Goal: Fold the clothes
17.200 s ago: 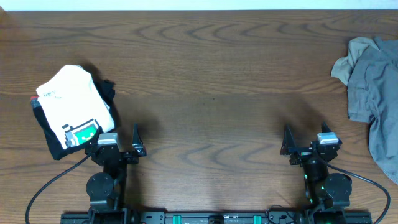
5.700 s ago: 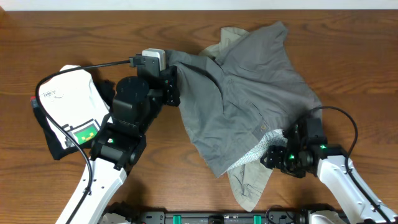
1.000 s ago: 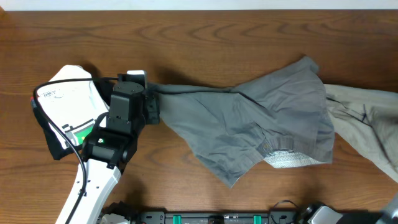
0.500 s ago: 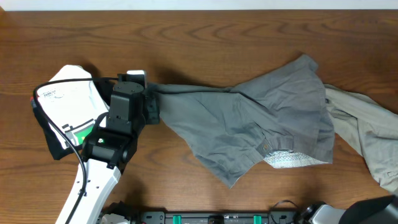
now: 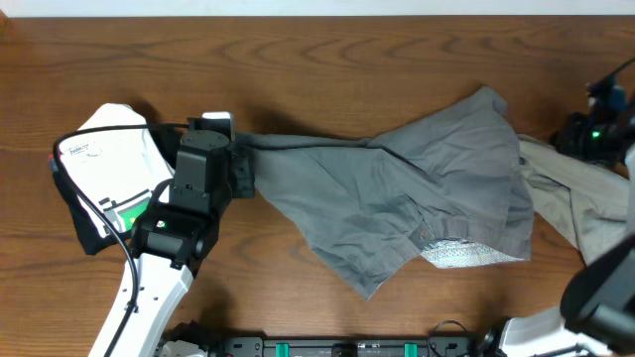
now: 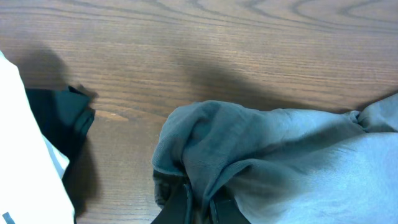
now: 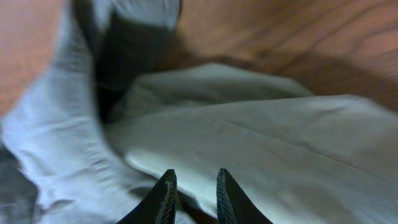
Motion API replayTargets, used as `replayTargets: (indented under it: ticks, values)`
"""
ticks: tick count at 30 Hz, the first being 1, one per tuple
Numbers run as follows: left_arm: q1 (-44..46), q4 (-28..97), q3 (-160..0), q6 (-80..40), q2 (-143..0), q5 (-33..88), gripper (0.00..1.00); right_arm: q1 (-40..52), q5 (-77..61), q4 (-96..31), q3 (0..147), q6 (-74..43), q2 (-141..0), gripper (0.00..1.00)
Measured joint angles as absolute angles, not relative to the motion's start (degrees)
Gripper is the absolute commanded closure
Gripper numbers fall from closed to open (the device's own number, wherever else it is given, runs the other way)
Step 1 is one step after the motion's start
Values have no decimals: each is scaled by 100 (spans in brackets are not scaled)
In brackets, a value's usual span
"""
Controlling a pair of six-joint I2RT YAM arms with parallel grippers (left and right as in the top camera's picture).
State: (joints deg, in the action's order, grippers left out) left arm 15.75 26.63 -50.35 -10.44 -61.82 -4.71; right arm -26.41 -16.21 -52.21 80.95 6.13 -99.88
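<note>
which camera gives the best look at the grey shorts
Overhead: the whole shorts lie spread across the table. The left wrist view shows only a bunched corner pinched in the left gripper; the right wrist view shows mostly blurred pale cloth.

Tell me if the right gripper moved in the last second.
Yes: the right gripper has swung into overhead view, at the far right of the table.

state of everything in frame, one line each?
grey shorts: unfolded, rumpled, pocket lining out, one end gripped.
pale garment: crumpled, at right edge.
white garment: folded, atop black garment.
left gripper: shut on grey shorts.
right gripper: mostly shut, over pale garment.
</note>
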Motion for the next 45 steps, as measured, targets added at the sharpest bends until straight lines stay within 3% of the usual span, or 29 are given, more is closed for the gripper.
replayTargets:
  ticks: [7,12,15,24,26,28,31,33,45]
  values:
    - [1575,2665,-5035,-1046,-6182,-469,94,-2574,-1562,-5570,8095,676,-10895,79]
    - [1575,2663,-5035,-1046,-6182,-471,94,-2563,-1577,-5695,8095,701,-11391,57]
    - [1575,2663,-5035,-1046,-6182,-471,94,-2561,-1588,-5677,8095,685,-11631,37]
    - [1575,2663,-5035,-1044,-6182,-471,94,-2545,-1656,-5634,8173,722,-11876,31]
    - [1575,2663,-5035,-1044,-6182,-471,94,-2530,-1632,-5623,8180,709,-11889,35]
    - [1575,2663,-5035,-1046,-6182,-471,94,-2499,-1546,-5581,8180,679,-11889,48]
    - [1575,2663,-5035,-1046,-6182,-471,94,-2410,-1155,-5374,8180,506,-11902,84]
    - [1575,2663,-5035,-1046,-6182,-471,94,-2357,-849,-5196,8180,329,-11915,99]
    - [1575,2663,-5035,-1046,-6182,-471,93,-2257,-150,-4003,8219,-489,-11939,99]
